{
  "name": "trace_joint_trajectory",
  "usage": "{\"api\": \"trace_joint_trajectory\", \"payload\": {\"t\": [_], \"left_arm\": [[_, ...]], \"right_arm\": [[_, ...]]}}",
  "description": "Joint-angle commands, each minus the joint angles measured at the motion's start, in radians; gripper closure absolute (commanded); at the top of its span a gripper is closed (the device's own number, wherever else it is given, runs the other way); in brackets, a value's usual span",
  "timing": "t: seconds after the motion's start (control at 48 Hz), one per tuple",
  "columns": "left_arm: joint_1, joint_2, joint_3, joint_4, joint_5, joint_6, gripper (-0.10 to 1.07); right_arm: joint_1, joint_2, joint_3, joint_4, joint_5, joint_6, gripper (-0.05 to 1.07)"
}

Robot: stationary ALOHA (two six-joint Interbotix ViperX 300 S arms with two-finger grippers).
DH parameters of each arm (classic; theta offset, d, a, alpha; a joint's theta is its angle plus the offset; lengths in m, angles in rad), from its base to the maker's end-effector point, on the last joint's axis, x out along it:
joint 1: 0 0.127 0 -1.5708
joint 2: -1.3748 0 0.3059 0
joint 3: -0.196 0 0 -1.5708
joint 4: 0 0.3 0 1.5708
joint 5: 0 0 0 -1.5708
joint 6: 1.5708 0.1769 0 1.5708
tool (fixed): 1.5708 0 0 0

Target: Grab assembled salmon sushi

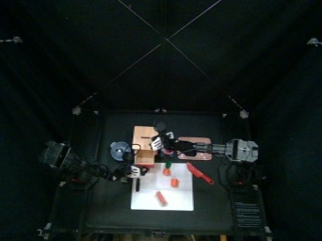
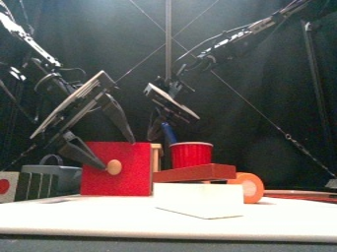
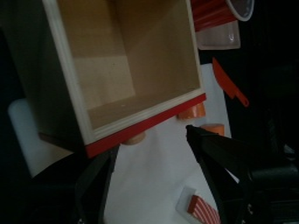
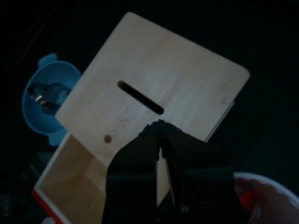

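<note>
Nearest the table's front edge we see a white block (image 2: 200,200). Behind it, mid-table, stands the red wooden box (image 2: 116,167). Our left gripper (image 3: 152,171) is spread beside it; our right gripper (image 4: 160,171) is pressed together above. We cannot pick out the salmon sushi.

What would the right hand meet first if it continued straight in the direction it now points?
Probably the wooden box: the right hand points at its pale slotted panel, with nothing visible between. The remaining gap is unclear.
</note>
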Motion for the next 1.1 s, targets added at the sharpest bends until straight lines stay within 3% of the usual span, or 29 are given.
{"api": "trace_joint_trajectory", "payload": {"t": [0.0,0.167,0.333,0.604,0.729,0.854,1.083], "left_arm": [[-0.012,-0.035,0.008,0.002,-0.020,0.002,0.02],[-0.023,-0.084,0.044,0.003,-0.028,0.006,0.02],[-0.038,-0.144,0.075,0.048,-0.026,0.020,0.02],[-0.038,-0.247,0.137,0.276,-0.025,0.017,0.02],[-0.035,-0.284,0.169,0.373,-0.023,0.012,0.02],[-0.034,-0.308,0.192,0.410,-0.023,0.014,0.02],[-0.009,-0.330,0.206,0.449,-0.023,0.017,0.02]], "right_arm": [[0.008,-0.060,-0.014,-0.012,0.000,-0.003,1.00],[0.032,-0.087,-0.011,-0.017,0.000,-0.003,1.00],[0.094,-0.161,0.049,-0.006,0.002,-0.002,0.99],[0.287,-0.307,0.204,0.149,-0.003,-0.002,0.93],[0.382,-0.319,0.262,0.285,-0.005,-0.002,0.80],[0.459,-0.305,0.278,0.388,-0.003,-0.002,0.61],[0.532,-0.215,0.242,0.399,0.002,-0.002,0.26]]}}
